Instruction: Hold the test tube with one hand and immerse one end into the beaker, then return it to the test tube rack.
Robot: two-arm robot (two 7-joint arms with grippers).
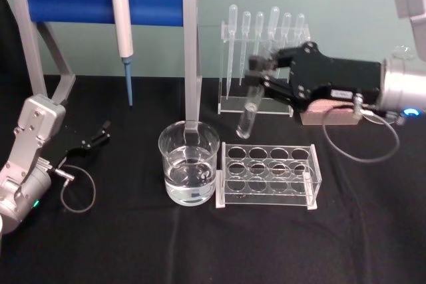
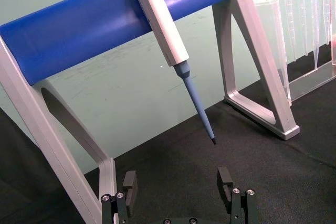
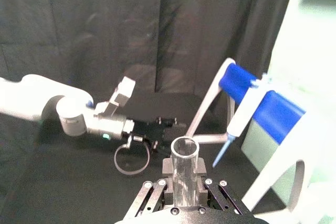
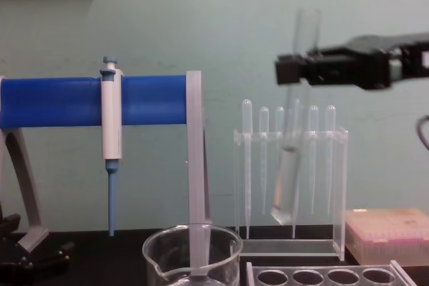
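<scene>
Glass test tube (image 1: 248,112) blurs inside the right gripper (image 1: 261,74), above rack (image 1: 268,176).

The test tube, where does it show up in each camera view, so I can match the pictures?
Head view: test tube right of centre, tilted, held by the right gripper.
Chest view: right of centre, before the pipette rack.
Right wrist view: bottom centre, rim up.
Left wrist view: not in it.
Shared landmark: micropipette.
</scene>
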